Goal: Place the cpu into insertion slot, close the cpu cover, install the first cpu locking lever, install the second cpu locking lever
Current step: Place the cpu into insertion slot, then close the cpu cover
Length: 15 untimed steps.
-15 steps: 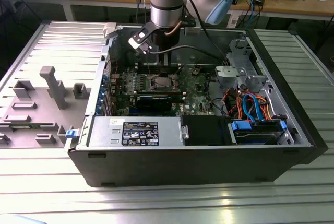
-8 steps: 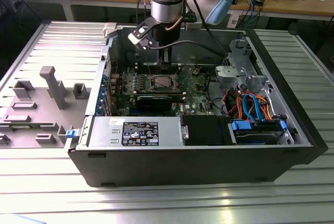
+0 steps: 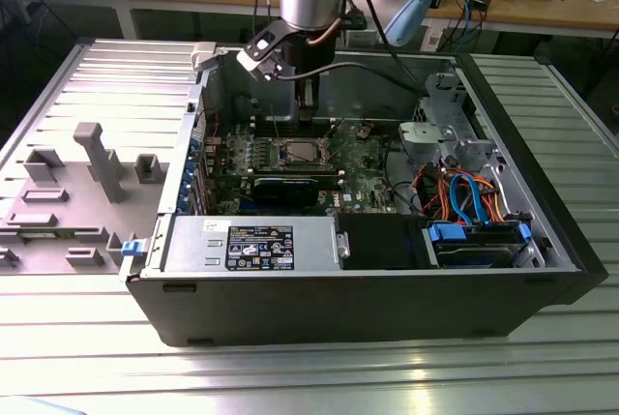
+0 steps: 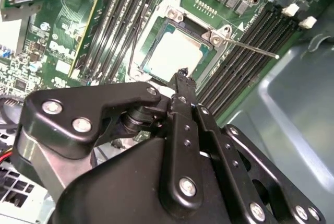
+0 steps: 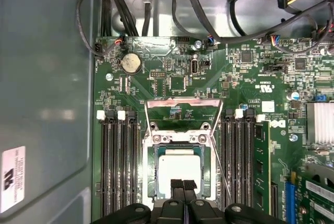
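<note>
The cpu [image 5: 179, 167] lies flat in the insertion slot [image 5: 180, 136], its pale silvery face up; it is also seen in the second wrist view [image 4: 175, 51] and the exterior view [image 3: 295, 152]. The cpu cover [image 5: 182, 101] stands raised off the slot, with the board visible through its window. A thin locking lever [image 4: 253, 48] sticks out from one corner of the slot, and another wire lever [image 5: 223, 169] runs along its side. My gripper [image 5: 183, 185] hovers just over one edge of the cpu, fingers shut together and holding nothing. It hangs above the motherboard in the exterior view [image 3: 305, 110].
Long black memory slots [image 5: 117, 161] flank the socket on both sides. A black expansion card [image 3: 290, 188], grey power-supply box [image 3: 251, 246], blue drive bay [image 3: 479, 241] and loose cables [image 3: 464, 192] crowd the case. The case wall [image 5: 47, 78] rises close by.
</note>
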Motion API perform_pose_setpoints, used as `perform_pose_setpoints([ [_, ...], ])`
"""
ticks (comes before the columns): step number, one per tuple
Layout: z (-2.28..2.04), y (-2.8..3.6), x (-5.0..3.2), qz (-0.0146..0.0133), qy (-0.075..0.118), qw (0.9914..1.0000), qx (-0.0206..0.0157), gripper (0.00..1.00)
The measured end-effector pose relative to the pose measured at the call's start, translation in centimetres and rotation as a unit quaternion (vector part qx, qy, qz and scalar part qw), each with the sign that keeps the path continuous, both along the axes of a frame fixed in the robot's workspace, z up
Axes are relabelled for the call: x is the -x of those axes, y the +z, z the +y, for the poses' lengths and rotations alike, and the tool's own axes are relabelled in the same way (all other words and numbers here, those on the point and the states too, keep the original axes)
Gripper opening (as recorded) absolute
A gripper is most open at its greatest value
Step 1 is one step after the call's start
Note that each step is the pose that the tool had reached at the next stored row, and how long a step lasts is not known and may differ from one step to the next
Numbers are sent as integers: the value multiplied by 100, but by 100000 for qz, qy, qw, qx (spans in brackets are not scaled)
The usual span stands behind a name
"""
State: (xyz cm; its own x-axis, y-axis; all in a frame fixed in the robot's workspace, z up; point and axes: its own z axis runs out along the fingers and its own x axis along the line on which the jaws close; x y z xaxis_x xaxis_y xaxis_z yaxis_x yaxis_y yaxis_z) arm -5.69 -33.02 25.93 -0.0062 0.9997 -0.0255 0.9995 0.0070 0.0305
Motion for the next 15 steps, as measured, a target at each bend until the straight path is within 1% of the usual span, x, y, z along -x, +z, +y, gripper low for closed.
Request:
perform_pose_setpoints([
  [8, 0, 117, 0, -3, 1, 100000, 166, 11],
  [12, 0, 118, 0, 0, 1, 100000, 171, 11],
  [15, -22, 118, -1, 2, 0, 100000, 176, 11],
])
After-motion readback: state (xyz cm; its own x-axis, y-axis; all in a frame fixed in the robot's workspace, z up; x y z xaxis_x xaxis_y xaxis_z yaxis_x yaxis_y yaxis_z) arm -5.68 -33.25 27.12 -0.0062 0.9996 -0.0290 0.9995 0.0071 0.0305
